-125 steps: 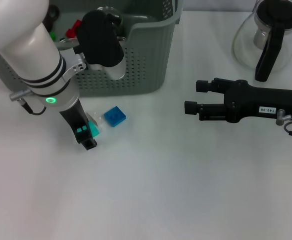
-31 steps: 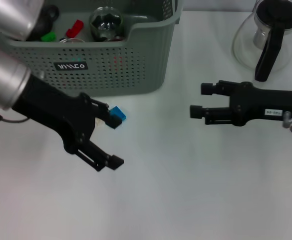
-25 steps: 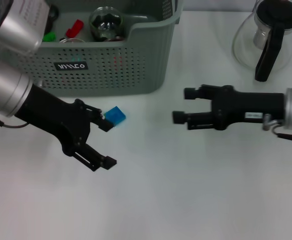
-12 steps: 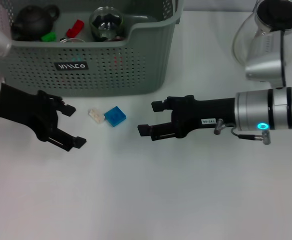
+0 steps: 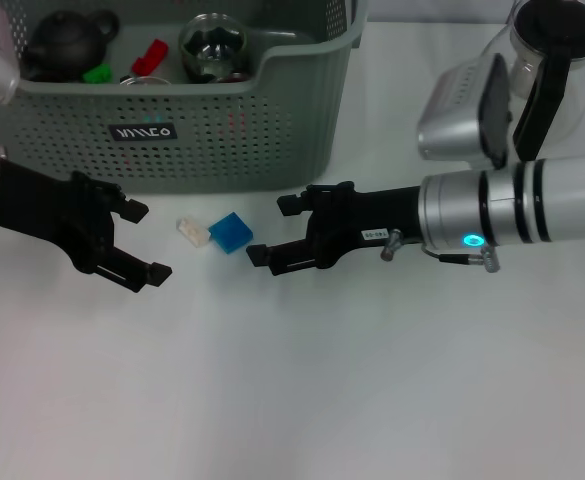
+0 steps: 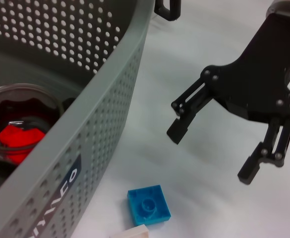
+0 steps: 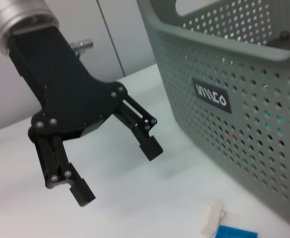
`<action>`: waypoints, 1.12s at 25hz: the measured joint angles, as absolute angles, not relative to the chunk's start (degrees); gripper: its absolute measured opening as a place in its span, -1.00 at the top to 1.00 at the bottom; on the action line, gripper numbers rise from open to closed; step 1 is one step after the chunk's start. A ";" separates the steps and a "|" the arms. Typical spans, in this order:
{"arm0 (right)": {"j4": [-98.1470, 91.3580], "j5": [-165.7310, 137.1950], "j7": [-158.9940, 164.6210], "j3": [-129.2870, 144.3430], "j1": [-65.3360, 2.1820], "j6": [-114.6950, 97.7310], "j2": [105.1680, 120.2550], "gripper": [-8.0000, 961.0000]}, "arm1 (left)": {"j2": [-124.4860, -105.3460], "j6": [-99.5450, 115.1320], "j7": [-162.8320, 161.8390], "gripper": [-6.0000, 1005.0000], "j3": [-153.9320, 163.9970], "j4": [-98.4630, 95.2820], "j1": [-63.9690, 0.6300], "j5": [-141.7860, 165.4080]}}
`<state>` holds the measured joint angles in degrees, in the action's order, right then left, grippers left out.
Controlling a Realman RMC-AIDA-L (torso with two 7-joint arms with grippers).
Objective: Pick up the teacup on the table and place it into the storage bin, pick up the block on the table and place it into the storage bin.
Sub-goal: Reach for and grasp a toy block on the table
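White table [image 5: 302, 400] was bare out front. Blue block [image 5: 230, 232] sat just before the storage bin [image 5: 222, 130], with the right gripper [image 5: 272, 230] spread beside it and the left gripper [image 5: 142, 242] spread on the block's other side.

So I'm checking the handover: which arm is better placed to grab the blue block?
Probably the right. The right gripper points at the blue block with jaws open, close beside it; the left gripper sits farther off, beyond a white piece.
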<state>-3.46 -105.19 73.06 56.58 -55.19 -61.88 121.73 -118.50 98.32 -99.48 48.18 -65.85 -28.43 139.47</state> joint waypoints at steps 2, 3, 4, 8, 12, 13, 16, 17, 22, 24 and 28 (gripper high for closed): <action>-2.40 -105.15 71.96 56.49 -56.00 -61.01 121.74 -0.96 | -118.54 98.32 -99.60 -0.90 48.20 -65.85 -28.57 139.49; -2.08 -105.13 71.38 56.39 -56.25 -60.64 121.73 -0.96 | -118.54 98.30 -99.78 -0.90 48.32 -65.84 -28.73 139.49; -1.90 -105.12 70.94 56.33 -56.41 -60.40 121.73 -0.96 | -118.55 98.29 -99.96 -0.90 48.40 -65.84 -28.85 139.49; -0.66 -105.13 68.58 56.12 -57.10 -59.99 121.73 -0.96 | -118.61 98.50 -100.23 -0.90 48.61 -65.83 -29.13 139.49; -0.70 -105.47 67.64 56.87 -56.71 -62.89 121.60 -0.96 | -118.85 99.56 -100.19 -0.90 49.08 -65.83 -29.19 139.49; -1.06 -105.51 67.64 57.15 -56.30 -64.39 121.46 -0.96 | -118.96 99.86 -100.13 -0.90 49.37 -65.83 -29.23 139.49; -3.61 -105.56 69.12 58.62 -54.33 -69.79 120.71 -0.96 | -119.32 100.81 -99.98 -0.90 50.66 -65.97 -29.60 139.49; -5.33 -105.55 70.63 59.45 -53.26 -71.27 120.53 -0.96 | -119.39 101.01 -99.98 -0.89 51.13 -66.11 -29.77 139.48; -17.87 -105.57 80.32 64.41 -45.74 -76.87 119.98 -0.96 | -120.27 100.85 -99.86 -0.89 53.85 -67.34 -30.49 139.48; -21.77 -105.62 84.45 66.07 -43.21 -79.33 119.18 -0.96 | -120.40 100.20 -99.82 -0.89 56.01 -67.86 -30.72 139.48; -24.14 -105.66 90.49 66.54 -40.58 -85.98 116.24 -0.96 | -120.51 98.28 -99.72 -0.89 61.85 -69.91 -31.70 140.83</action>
<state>-24.14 -105.66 90.49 66.54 -40.58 -85.98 116.24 -120.51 98.28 -99.72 61.85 -69.91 -31.70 140.83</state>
